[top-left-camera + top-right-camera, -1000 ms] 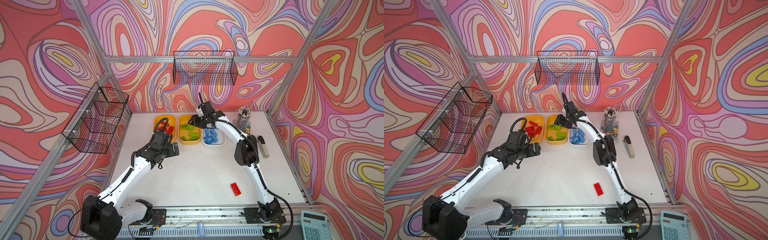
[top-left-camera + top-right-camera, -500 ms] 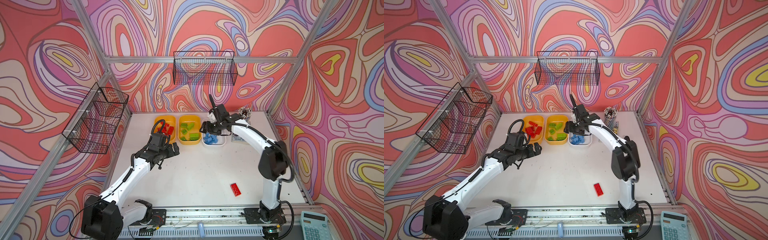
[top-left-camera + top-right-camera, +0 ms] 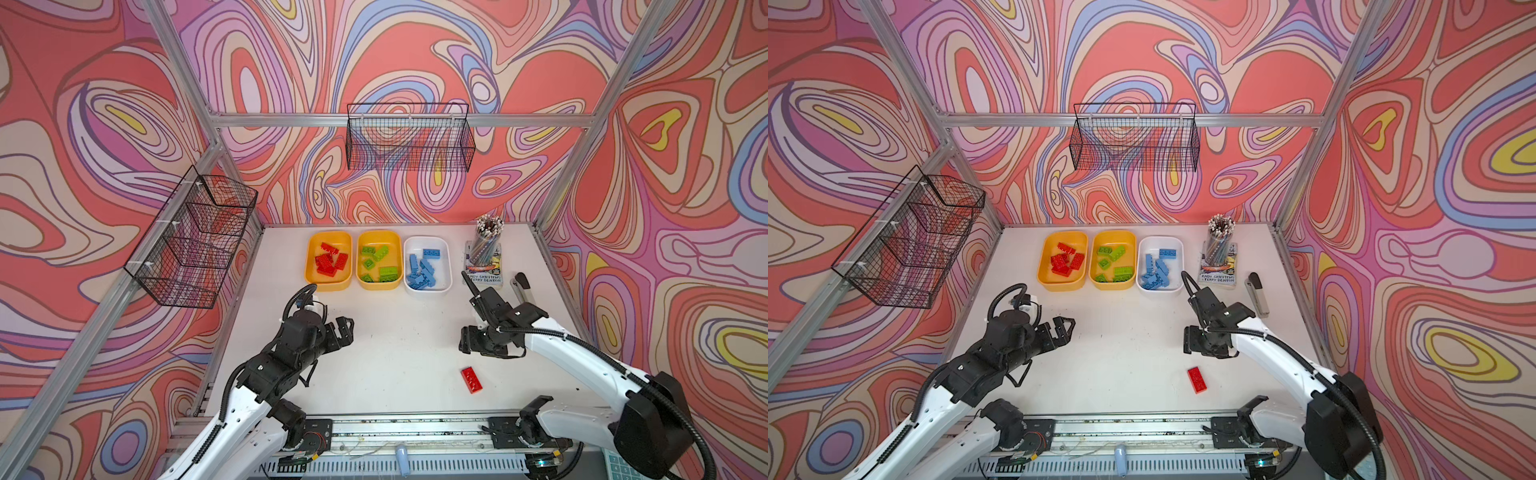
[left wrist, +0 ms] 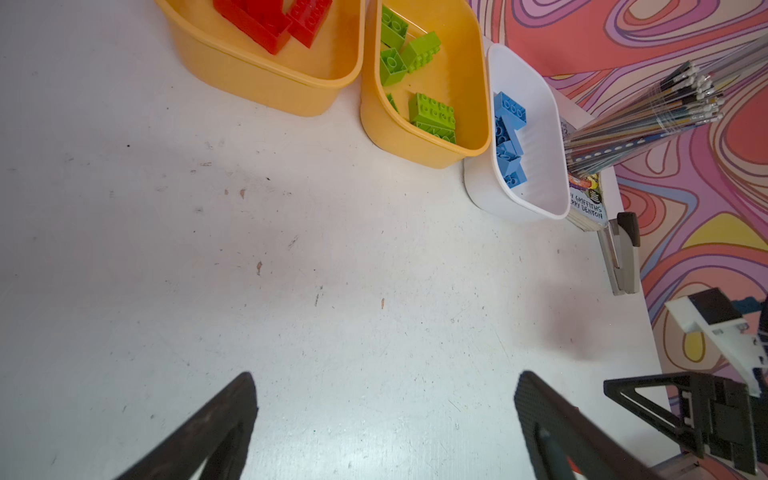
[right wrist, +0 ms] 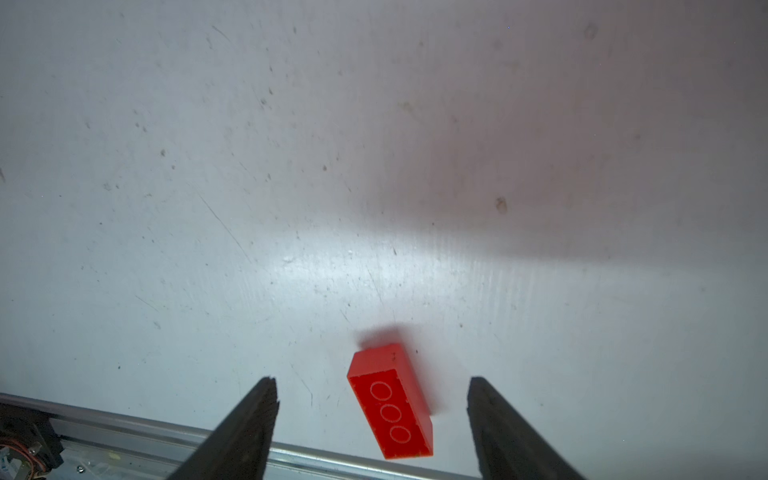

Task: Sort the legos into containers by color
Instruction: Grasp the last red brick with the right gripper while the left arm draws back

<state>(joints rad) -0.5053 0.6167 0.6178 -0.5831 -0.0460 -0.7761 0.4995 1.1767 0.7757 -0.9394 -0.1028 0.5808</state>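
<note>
Right gripper (image 3: 466, 341) open and empty, poised over the one loose red brick (image 5: 390, 409).

Its jaws stand wide apart, holding nothing. The right wrist view frames the brick flat on the table (image 3: 395, 365) between the fingers, long axis roughly along them but slightly skewed, so closing should pinch its short width. Three rings on its upper face, clearest there, suggest it lies studs-down. Both top views add that the brick sits railward of the gripper, apart from it, and that the yellow tub of red bricks (image 3: 328, 285) lies well away, nearer the left gripper (image 3: 345, 328), also wide open and empty.
</note>
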